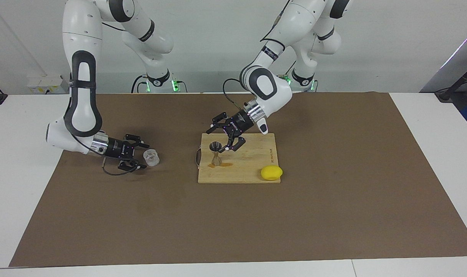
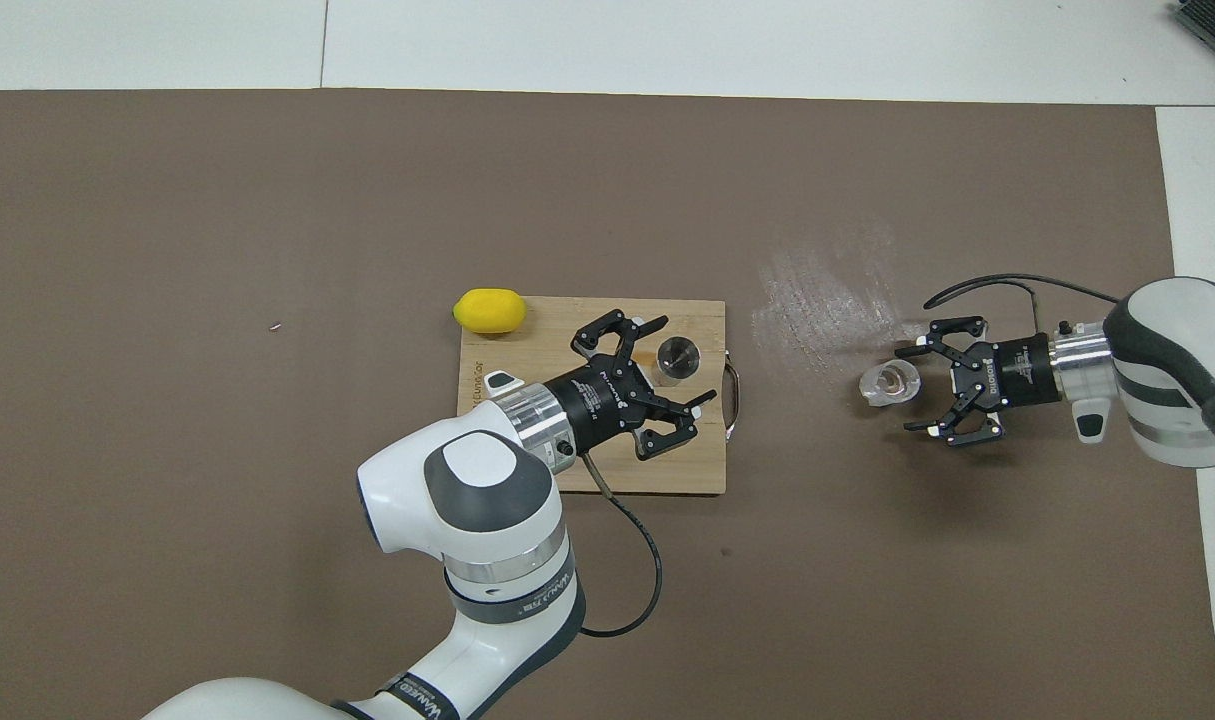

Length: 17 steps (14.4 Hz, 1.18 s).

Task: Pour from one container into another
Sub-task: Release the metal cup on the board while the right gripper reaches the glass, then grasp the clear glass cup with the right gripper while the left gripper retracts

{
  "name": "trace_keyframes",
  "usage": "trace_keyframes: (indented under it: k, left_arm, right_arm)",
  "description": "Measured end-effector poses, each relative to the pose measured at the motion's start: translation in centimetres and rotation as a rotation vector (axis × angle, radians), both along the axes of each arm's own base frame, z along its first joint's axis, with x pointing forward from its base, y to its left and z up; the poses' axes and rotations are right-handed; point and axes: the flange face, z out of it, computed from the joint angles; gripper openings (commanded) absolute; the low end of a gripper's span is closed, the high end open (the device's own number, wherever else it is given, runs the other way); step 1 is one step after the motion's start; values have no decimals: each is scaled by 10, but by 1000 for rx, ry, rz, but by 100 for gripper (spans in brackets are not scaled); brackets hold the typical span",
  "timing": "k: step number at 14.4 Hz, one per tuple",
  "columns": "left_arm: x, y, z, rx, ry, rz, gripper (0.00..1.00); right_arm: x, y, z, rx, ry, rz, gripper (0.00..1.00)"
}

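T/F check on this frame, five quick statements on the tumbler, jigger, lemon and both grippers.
1. The jigger stands upright on the cutting board. True.
2. The left gripper is shut on the jigger. False: it is open and raised over the board beside the jigger, not gripping it.
3. The glass tumbler sits on the brown mat, toward the right arm's end of the table. True.
4. The right gripper has lifted the tumbler. False: it is open, low beside the tumbler, which stands on the mat.
5. The lemon lies inside the tumbler. False: it rests at a corner of the cutting board.
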Motion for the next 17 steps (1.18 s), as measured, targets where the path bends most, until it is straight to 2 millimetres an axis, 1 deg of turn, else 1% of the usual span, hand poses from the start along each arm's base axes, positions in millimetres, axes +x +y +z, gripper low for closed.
trace_keyframes:
  k: [1,2,5,7,8,9,10,11,12,13,14,15,17]
  left_arm:
    - [6,10,10,5,-13,27,100]
    - [16,25,16,19,-27,61,100]
    - [51,84,24,147,-85,157,100]
    - [78,125,30,236,-153,172,100]
    - [91,146,34,281,-190,173,100]
    - [103,168,39,331,-229,168,100]
    - [115,189,44,385,-271,158,100]
    - [125,210,49,441,-311,144,100]
    - [134,229,53,483,-341,132,100]
    - [142,246,58,522,-370,114,100]
    - [148,261,63,571,-404,85,100]
    - [154,269,70,628,-448,44,100]
    - [160,268,85,737,-537,-57,100]
  right_arm:
    - [-6,2,-3,15,-11,-5,95]
    - [-11,3,-6,15,-20,-14,93]
    - [-13,4,-3,31,-36,-35,82]
    - [-12,3,-2,33,-53,-34,79]
    - [-12,3,-2,33,-57,-38,72]
    - [-12,3,-2,34,-62,-40,58]
    - [-12,3,-2,35,-75,-33,53]
    - [-12,3,-2,37,-88,-26,42]
    - [-12,3,-2,38,-91,-24,27]
    - [-12,3,-2,38,-92,-24,1]
    - [-12,3,-2,38,-91,-24,0]
    - [-12,3,-2,38,-91,-24,0]
    - [-12,3,-1,37,-93,-24,0]
